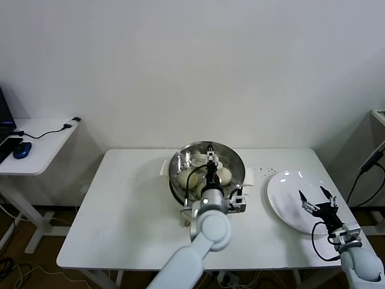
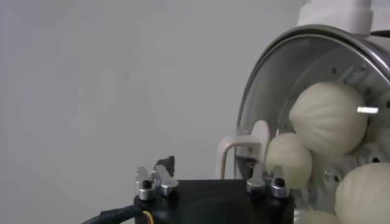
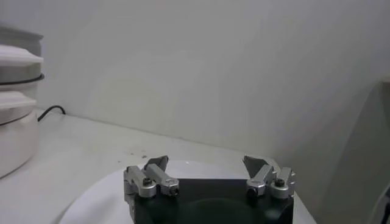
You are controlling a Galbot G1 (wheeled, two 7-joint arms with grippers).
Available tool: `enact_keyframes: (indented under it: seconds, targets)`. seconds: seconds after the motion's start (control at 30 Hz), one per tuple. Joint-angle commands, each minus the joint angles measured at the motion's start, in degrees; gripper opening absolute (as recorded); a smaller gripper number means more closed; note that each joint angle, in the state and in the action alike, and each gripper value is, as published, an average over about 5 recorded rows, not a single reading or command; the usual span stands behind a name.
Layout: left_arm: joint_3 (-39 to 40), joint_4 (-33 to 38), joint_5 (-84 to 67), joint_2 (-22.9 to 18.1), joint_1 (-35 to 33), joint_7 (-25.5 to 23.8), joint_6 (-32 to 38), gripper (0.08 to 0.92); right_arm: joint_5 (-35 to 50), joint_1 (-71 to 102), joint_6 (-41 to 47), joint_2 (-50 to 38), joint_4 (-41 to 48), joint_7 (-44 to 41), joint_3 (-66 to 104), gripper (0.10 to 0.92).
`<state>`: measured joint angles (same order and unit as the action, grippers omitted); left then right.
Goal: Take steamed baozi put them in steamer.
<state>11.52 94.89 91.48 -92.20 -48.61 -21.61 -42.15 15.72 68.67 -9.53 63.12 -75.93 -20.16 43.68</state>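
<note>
The steamer (image 1: 234,161) is a shiny steel basket on a white base at the middle of the white table. Several cream-white steamed baozi lie in it, one (image 1: 184,179) on the left and one (image 1: 224,175) on the right. My left gripper (image 1: 210,158) hangs over the basket, open, with a white handle between its fingers. In the left wrist view the left gripper (image 2: 210,165) stands beside the steamer's rim (image 2: 268,67), and the baozi (image 2: 329,117) rest against the perforated inside. My right gripper (image 1: 316,198) waits open above the white plate (image 1: 283,208).
The plate (image 3: 103,195) lies bare under the right gripper (image 3: 207,163), near the table's right edge. A white side desk (image 1: 36,144) with a blue mouse (image 1: 21,150) stands at the far left. The steamer's white handle (image 2: 234,146) juts toward the left gripper.
</note>
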Motion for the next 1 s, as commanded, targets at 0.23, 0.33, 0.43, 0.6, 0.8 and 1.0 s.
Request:
enact_keyframes:
  seconds: [0.23, 0.33, 0.43, 0.6, 0.8, 1.0]
  targets:
    - [-2.7, 12.1, -4.2, 6.5, -5.2, -0.5, -2.8, 0.821, -0.3, -0.2, 0.1, 0.3, -0.2, 0.0, 0.4, 0.823]
    - [-3.9, 15.1, -6.9, 8.2, -6.9, 0.6, -2.8, 0.822, -0.7, -0.2, 0.4, 0.4, -0.3, 0.2, 0.6, 0.823]
    - [-5.2, 18.4, -10.9, 10.2, -8.8, 2.7, -2.5, 0.823, -1.2, -0.1, 1.4, 0.4, -1.1, 0.3, 1.0, 0.823]
    - [-10.2, 23.4, -21.6, 14.4, -12.9, 8.6, 0.1, 0.823, -2.0, 0.9, 3.7, 0.1, -3.9, -0.2, 1.6, 0.823]
    - [-20.4, 27.4, -45.4, 20.0, -17.6, 17.4, 7.1, 0.823, -0.6, 2.2, 5.2, 0.5, -7.3, -0.3, 2.5, 0.823]
    - [-35.6, 29.1, -69.0, 21.5, -27.2, 20.7, 22.3, 0.823, 1.0, 3.8, 5.7, 0.5, -10.6, 0.1, 3.4, 0.823]
